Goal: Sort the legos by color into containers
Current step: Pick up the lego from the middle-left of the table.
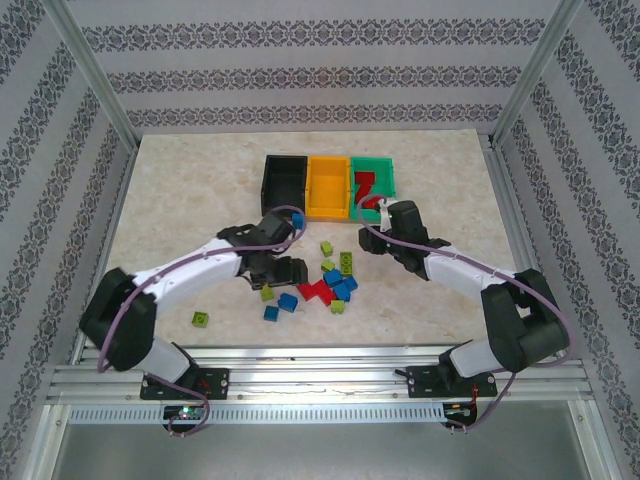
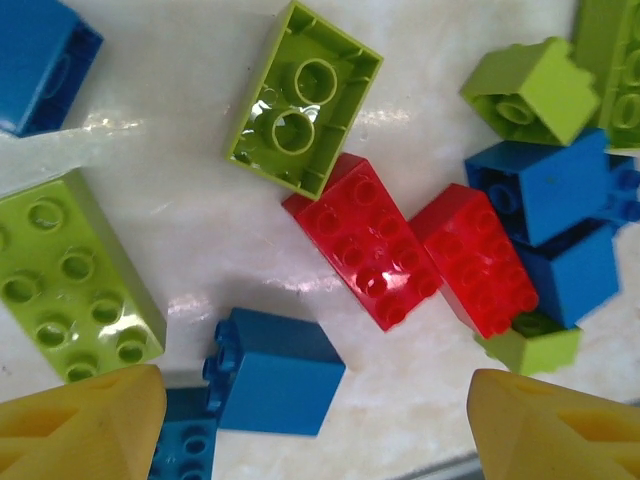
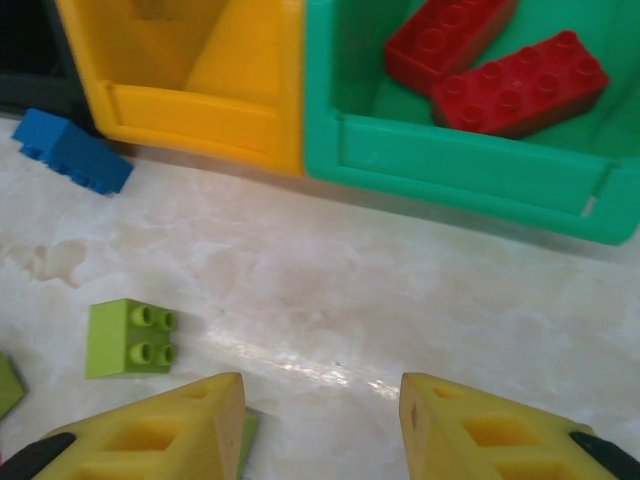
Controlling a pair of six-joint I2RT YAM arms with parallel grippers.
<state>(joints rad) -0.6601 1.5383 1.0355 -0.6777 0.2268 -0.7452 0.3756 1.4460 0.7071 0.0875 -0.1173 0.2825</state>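
The left tool hangs spread over the legos scattered on the desk, with a blue brick lying between its fingers. Best play from here: centre on that brick, drop straight and pinch its flat sides, clear of the lime brick nearby. The right tool sits spread and empty before the green bin, which holds three red bricks. The orange-yellow bin looks bare from above, and the black bin is too dark to read.

three bins stand side by side far back on the counter, three bricks in the rightmost bin. the other legos lie before them, one brick apart leftward.
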